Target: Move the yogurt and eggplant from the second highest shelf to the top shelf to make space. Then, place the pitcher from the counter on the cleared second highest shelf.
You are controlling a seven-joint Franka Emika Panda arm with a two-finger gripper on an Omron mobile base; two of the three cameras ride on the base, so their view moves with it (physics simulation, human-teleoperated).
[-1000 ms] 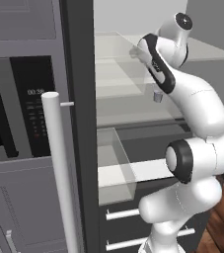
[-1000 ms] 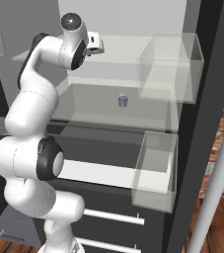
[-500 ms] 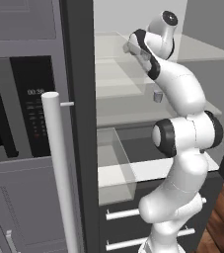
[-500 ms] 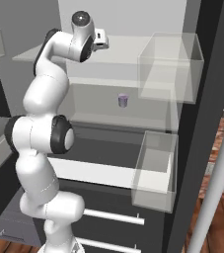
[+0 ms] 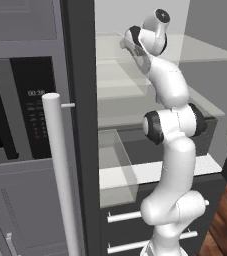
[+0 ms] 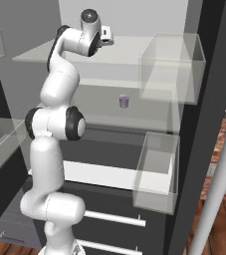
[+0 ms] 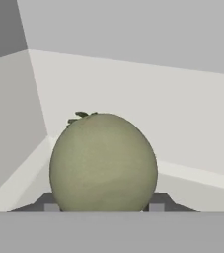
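The olive-green eggplant (image 7: 103, 160) sits between my gripper's (image 7: 103, 206) two dark fingertips, which are shut on its sides. My gripper (image 6: 108, 38) is up at the pale top shelf (image 6: 134, 50), reaching toward the fridge's back left corner; from the left side the hand (image 5: 126, 42) shows just above that top shelf (image 5: 205, 51). The lavender yogurt (image 6: 124, 101) stands upright on the darker second highest shelf (image 6: 99, 117), below and to the right of the hand. The pitcher and the counter are out of view.
Two clear door bins (image 6: 171, 64) (image 6: 157, 172) hang on the open fridge door at the right. A clear bin (image 5: 116, 165) sits low on the left. A long white door handle (image 5: 60, 170) stands close by, with a microwave (image 5: 30, 105) left of it.
The arm has straightened upward and carried the hand farther in over the top shelf. The yogurt has stayed in place.
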